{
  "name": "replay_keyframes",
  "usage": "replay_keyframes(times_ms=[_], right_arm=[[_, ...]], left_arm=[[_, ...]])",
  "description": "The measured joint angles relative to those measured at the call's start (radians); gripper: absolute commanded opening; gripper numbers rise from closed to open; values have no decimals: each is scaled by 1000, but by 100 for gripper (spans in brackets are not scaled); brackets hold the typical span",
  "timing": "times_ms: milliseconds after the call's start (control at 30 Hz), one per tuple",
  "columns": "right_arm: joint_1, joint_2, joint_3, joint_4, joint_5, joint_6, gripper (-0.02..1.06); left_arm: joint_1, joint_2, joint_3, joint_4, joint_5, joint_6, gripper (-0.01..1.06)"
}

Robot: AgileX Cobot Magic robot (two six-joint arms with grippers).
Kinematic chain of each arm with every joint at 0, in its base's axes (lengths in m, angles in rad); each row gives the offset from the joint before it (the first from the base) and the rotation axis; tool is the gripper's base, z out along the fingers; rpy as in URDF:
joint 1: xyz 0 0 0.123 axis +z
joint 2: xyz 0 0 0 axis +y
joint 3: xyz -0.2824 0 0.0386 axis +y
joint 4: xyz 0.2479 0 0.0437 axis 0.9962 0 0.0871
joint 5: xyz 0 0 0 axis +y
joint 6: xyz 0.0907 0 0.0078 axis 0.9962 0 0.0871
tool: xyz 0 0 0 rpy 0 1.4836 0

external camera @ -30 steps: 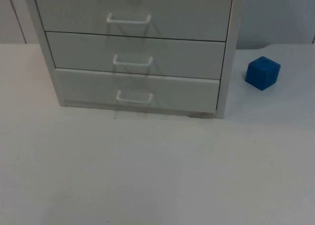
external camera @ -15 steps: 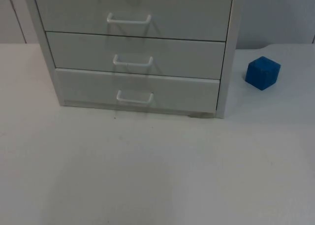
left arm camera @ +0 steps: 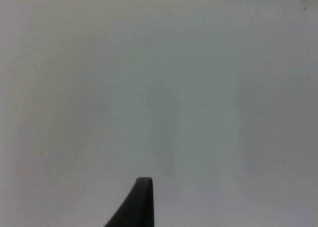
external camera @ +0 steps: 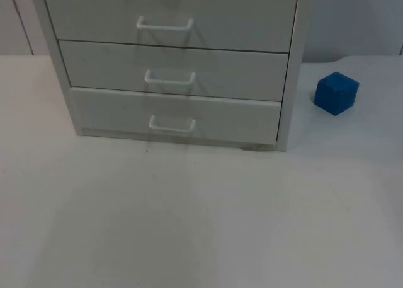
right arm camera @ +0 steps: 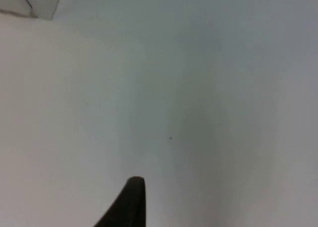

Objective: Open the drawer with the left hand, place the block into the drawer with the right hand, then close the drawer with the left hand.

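A white cabinet (external camera: 286, 67) with three drawers stands at the back of the table in the top view. Each drawer front carries a white bar handle: upper (external camera: 164, 25), middle (external camera: 170, 79), lower (external camera: 172, 125). All three fronts look shut. A blue block (external camera: 336, 93) rests on the table to the right of the cabinet, apart from it. My left gripper (left arm camera: 141, 202) hangs over bare white table. My right gripper (right arm camera: 130, 202) is also over bare table, with a corner of the cabinet (right arm camera: 30, 3) some way off.
The white table (external camera: 201, 218) stretches wide in front of the cabinet. A grey partition wall (external camera: 352, 17) rises behind the block.
A faint shadow on the table in front of the cabinet has spread a little. The cabinet, drawers and block have not moved.
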Motion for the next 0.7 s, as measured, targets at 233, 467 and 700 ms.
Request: replay_keyframes(times_ms=[233,467,700], right_arm=[[0,56,0,0,-1,0,105],[0,56,0,0,-1,0,105],[0,56,0,0,-6,0,105]], left_arm=[[0,17,0,-11,-4,8,105],[0,24,0,-65,-2,64,100],[-7,155,-37,-274,5,265,74]])
